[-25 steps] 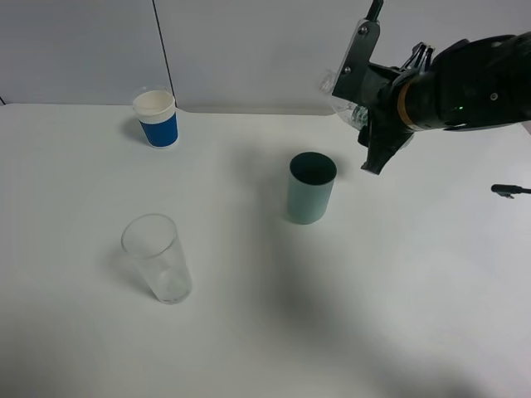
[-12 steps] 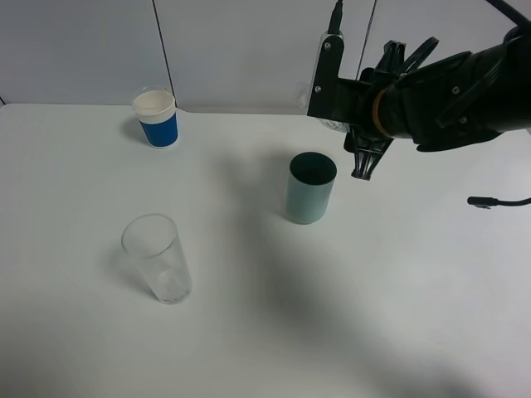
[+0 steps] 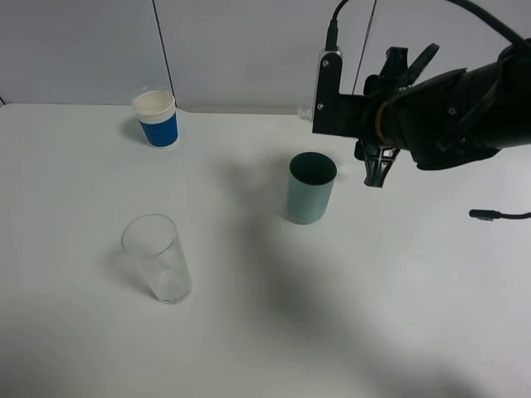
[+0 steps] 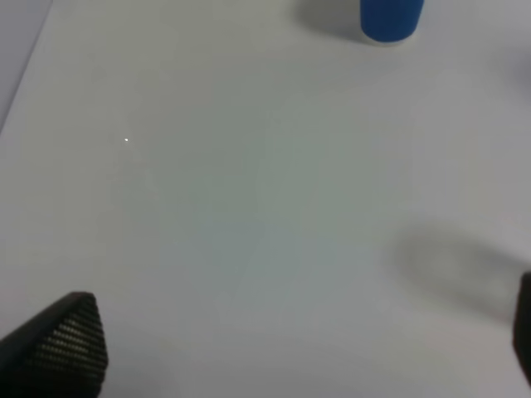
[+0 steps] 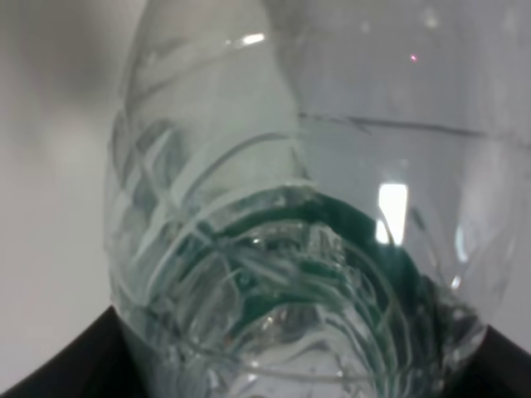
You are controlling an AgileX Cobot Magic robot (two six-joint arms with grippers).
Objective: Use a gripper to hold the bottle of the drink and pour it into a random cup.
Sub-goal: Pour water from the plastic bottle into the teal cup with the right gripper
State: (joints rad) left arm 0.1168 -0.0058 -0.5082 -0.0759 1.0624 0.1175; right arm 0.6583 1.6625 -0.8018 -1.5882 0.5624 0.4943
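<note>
The exterior high camera looks obliquely down on the white counter [image 3: 249, 332], facing the back wall [image 3: 249, 50]. The left wrist camera looks down on the counter at medium range; both views share the blue-banded paper cup [image 3: 157, 118]. The right wrist camera sits close against the bottle [image 5: 282, 232], which fills its frame.

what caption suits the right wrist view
Close-up of the clear ribbed bottle, green showing through its plastic

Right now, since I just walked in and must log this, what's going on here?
The right gripper is shut on the bottle, holding it tipped in the air near the teal cup. No stream is visible. The glass tumbler and paper cup stand apart, further left on the table.
</note>
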